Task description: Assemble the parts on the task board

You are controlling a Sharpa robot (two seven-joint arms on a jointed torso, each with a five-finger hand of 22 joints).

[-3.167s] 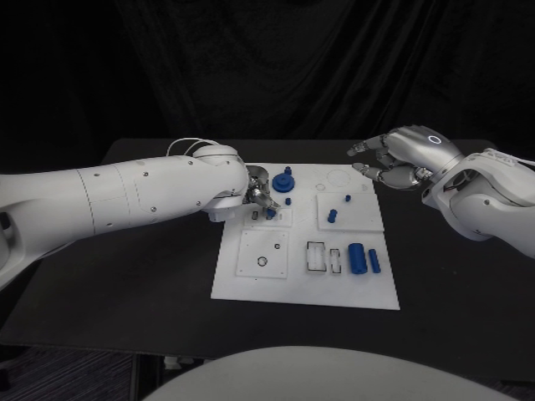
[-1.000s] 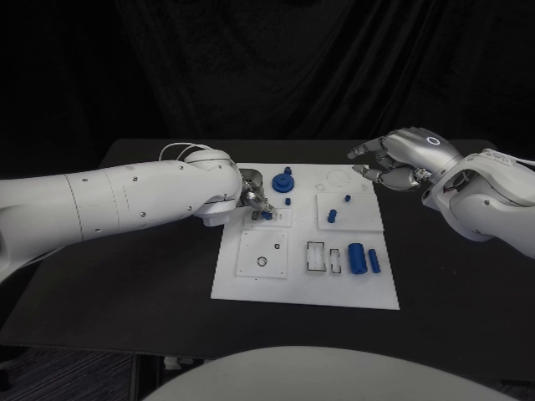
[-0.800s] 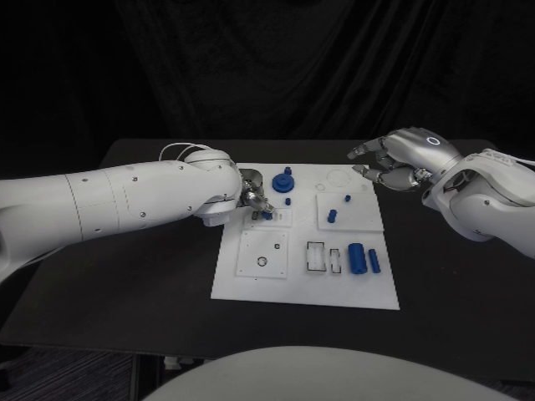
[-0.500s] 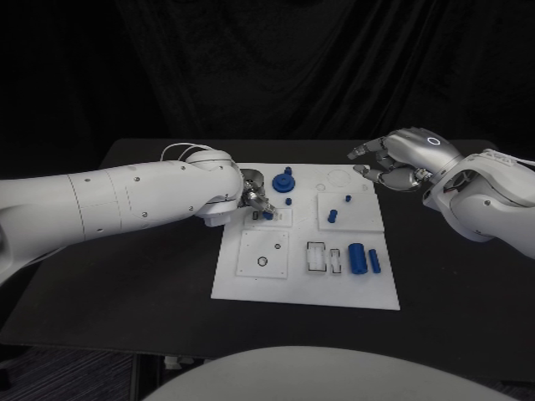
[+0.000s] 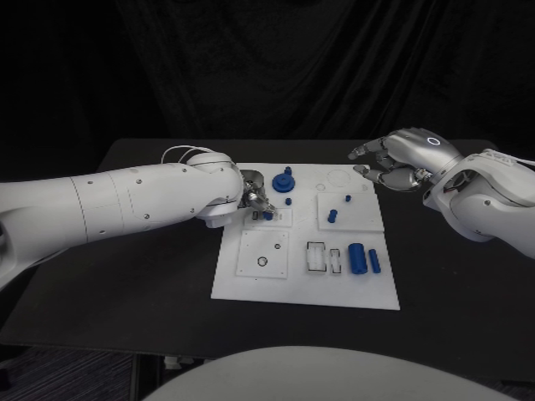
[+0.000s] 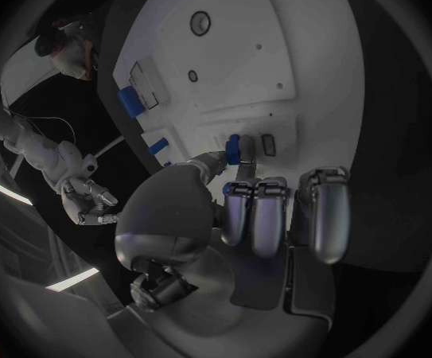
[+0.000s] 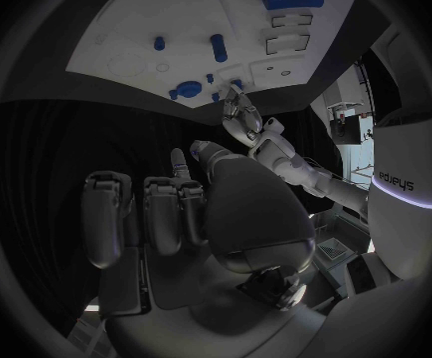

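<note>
The white task board (image 5: 299, 271) lies mid-table. My left hand (image 5: 253, 197) rests over its near-left upper section and pinches a small blue piece (image 5: 269, 215) between thumb and a finger. In the left wrist view that piece (image 6: 232, 149) stands on the board (image 6: 255, 48) beside a small rectangular slot (image 6: 268, 143). My right hand (image 5: 394, 163) hovers above the board's far right corner, fingers loosely bent and apart, holding nothing. A blue round knob part (image 5: 283, 180), a blue peg (image 5: 333, 216) and a blue cylinder (image 5: 357, 258) sit on the board.
A slim blue bar (image 5: 374, 261) lies right of the cylinder, and two tiny blue pieces (image 5: 347, 198) stand further up. The black table (image 5: 123, 284) extends around the board, with its edge close to the board's far side.
The left arm has shifted very slightly; its hand keeps the blue piece at the same spot on the board. The right hand has not moved.
</note>
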